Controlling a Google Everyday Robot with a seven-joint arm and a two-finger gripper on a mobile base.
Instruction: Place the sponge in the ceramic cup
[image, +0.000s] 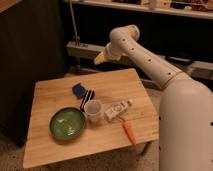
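Wooden counter (47, 97) bears the sponge (78, 89) outside the ceramic cup (93, 110), near it. Gripper (100, 57) hangs over the far edge, sponge below and camera-left; its spread I cannot tell.

I see a blue sponge (78, 89), a black-and-white striped piece (87, 98), a white cup (93, 110) and a green bowl (52, 122) on pale wood. The bottle (118, 109) is white, the carrot (129, 132) orange; my tan gripper (100, 58) hangs above the worktop's (45, 100) far edge.
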